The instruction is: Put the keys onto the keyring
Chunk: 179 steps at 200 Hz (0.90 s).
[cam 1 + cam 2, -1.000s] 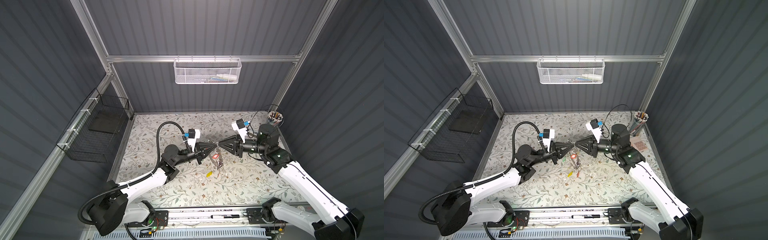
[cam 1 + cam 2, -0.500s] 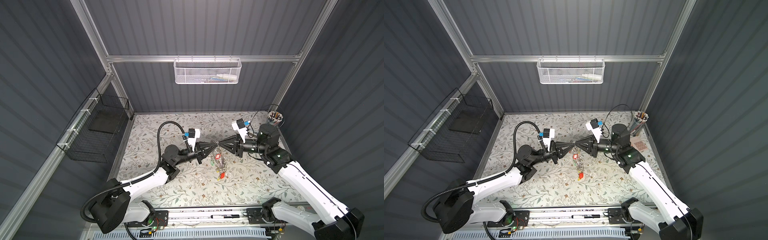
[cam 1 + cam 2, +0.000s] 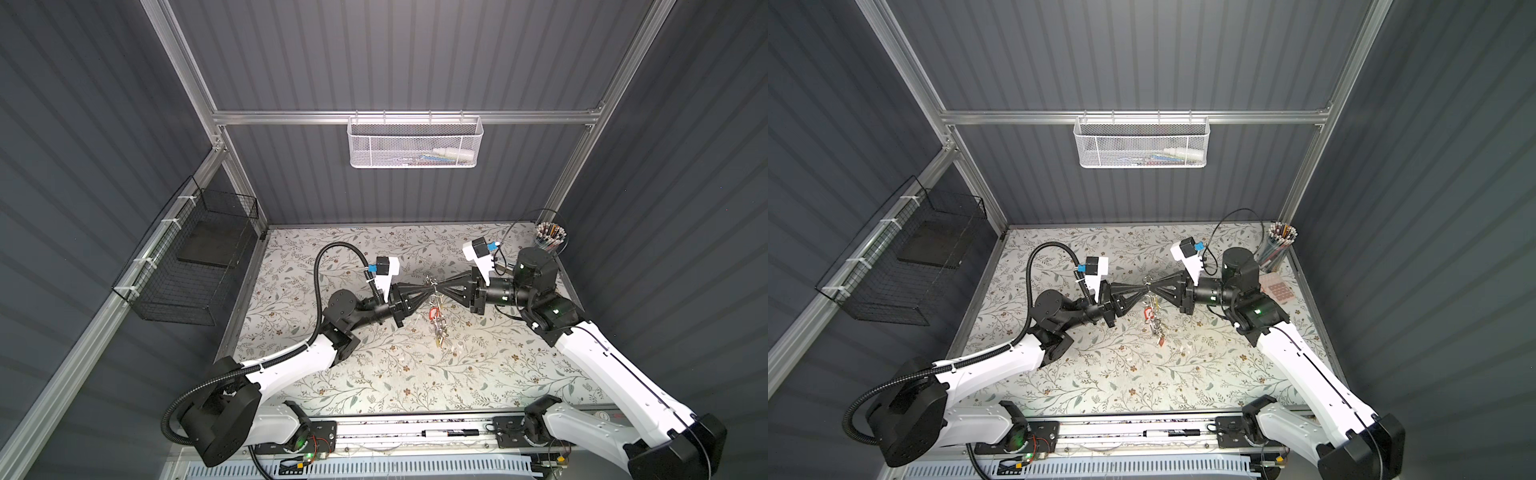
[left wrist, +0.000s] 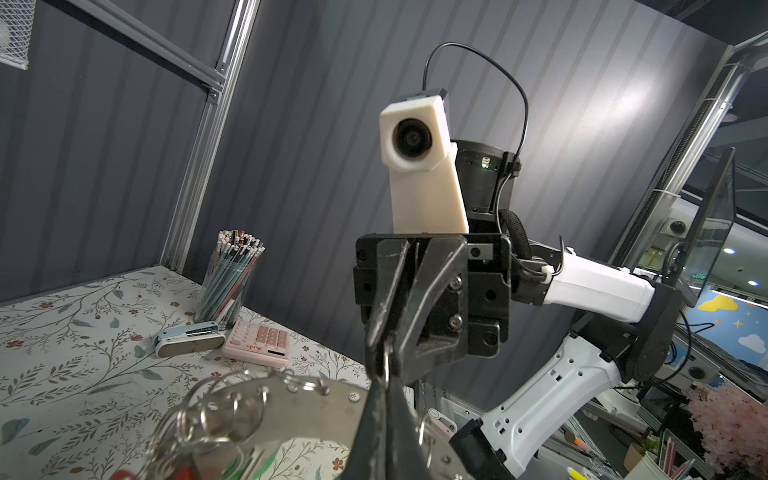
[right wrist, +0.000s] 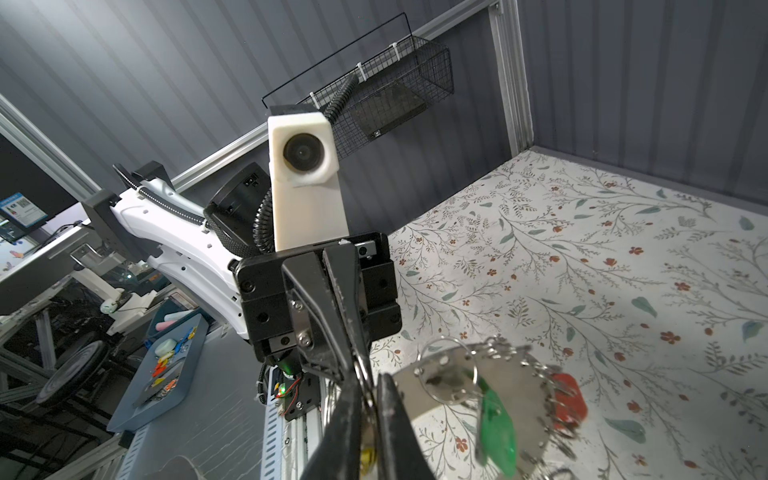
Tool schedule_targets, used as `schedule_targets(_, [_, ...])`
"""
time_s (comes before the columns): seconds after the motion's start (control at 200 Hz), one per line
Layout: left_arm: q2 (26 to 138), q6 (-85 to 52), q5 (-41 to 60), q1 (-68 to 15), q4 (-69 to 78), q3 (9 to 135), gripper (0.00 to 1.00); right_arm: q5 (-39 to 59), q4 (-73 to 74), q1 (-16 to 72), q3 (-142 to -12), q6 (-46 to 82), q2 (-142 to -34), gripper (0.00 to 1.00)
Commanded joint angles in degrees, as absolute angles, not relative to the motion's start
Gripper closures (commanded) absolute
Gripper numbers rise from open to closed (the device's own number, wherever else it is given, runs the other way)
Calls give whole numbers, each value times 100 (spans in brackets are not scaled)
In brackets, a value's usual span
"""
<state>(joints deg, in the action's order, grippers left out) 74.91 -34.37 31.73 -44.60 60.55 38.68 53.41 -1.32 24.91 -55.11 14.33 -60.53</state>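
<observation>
While left gripper (image 3: 426,287) clamps keyring (image 4: 299,411); keys (image 3: 438,328) dangle beneath

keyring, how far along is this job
Done: the red-tagged key and green-tagged key hang from the keyring. In hand: left gripper and right gripper are shut on its rim mid-air; a yellow tag sits by the right one, threading unclear. Left: possibly that key.

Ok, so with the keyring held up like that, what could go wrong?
The left gripper holds the keyring by its edge, above the table; a tug from the right gripper, shut on a split ring, could pull it free. The keys dangle loose and may swing or tangle.
</observation>
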Motion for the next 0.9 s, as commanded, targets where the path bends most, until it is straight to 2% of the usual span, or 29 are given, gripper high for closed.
schedule_targets(0.0, [7513,-3491,3173,-4479,6475,3945,100,5475,11,2506,-5432,1476,-6047,92])
schedule_targets(0.13, [7556,-3506,3169,-4482,6473,3942,100,5476,44,2510,-5405,1499,-6048,100])
schedule_targets(0.39, [7498,-3356,3182,-4482,6051,3986,100,5449,0,2512,-5388,1426,-6023,100])
schedule_targets(0.53, [7160,-3001,3299,-4441,5074,4071,83,5440,-31,2509,-5403,1316,-6012,100])
schedule_targets(0.735, [6623,-2531,3981,-4007,3383,4347,68,5403,-284,2510,-5526,1019,-6038,100])
schedule_targets(0.89, [6315,-1122,4472,-3746,852,5163,57,5362,-469,2518,-5581,823,-6040,100])
